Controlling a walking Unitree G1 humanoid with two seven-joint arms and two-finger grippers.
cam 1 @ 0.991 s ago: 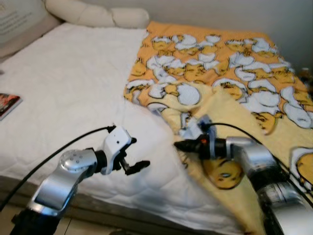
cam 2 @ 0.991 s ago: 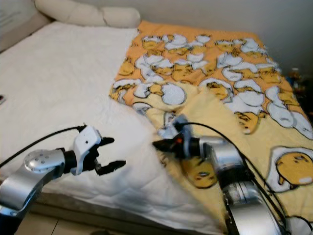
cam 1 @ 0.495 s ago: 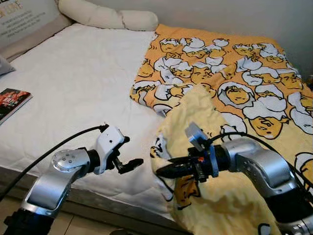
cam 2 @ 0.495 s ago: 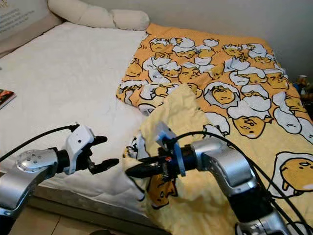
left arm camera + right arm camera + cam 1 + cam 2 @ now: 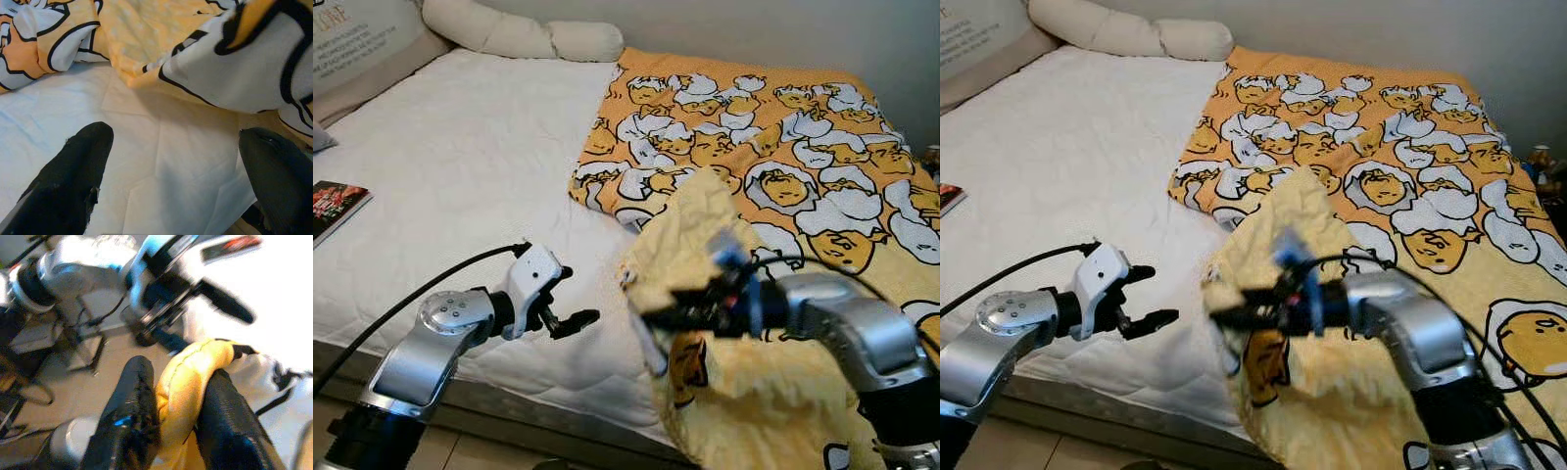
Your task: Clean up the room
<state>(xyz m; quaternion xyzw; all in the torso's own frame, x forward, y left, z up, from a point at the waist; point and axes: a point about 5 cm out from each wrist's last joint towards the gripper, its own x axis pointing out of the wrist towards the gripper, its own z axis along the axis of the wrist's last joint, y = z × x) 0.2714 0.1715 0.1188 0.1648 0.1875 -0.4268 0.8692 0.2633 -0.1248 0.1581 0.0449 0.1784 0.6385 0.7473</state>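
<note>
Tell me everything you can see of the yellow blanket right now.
The yellow blanket is a soft, quilted-looking throw printed with cartoon egg-yolk figures in white shells, orange on its face and paler yellow on its underside. It covers the right half of the bed, spread flat towards the wall. Its near corner is folded back and lifted into a rumpled peak, pinched at its hem between the fingers of the right gripper. The left gripper hangs open beside it, not touching.

I'm seeing even, soft daylight; the right tool [image 5: 651,315] is smearing with motion blur, and the right wrist view is blurring too.
</note>
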